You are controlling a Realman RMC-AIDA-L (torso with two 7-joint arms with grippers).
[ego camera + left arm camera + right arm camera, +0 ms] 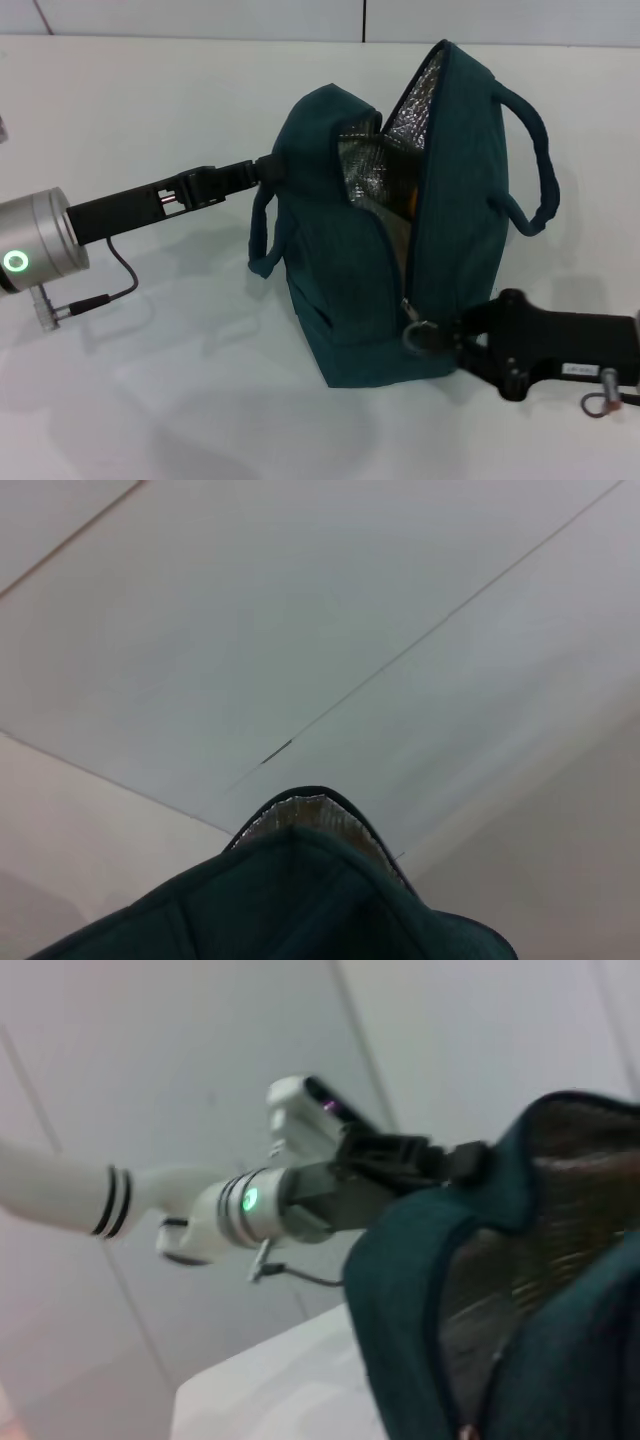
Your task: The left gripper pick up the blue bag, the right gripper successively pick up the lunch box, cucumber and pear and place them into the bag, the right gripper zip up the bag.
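Note:
The blue bag [340,260] stands upright on the white table [150,400]. Its top gapes open and shows silver lining [410,105]. My left gripper [265,167] is shut on the bag's upper left edge; the right wrist view shows it there too [465,1160]. Low at the bag's front, my right gripper [445,338] is shut on the zipper pull's metal ring [420,337]. The zipper runs open from there up to the top. An orange patch [410,200] shows inside the opening. The lunch box, cucumber and pear are out of view. The left wrist view shows only the bag's top [290,900].
One carry handle [535,150] arches off the bag's right side and another [262,240] hangs at its left. A black cable [110,290] loops under my left arm's wrist. Bare white table surrounds the bag.

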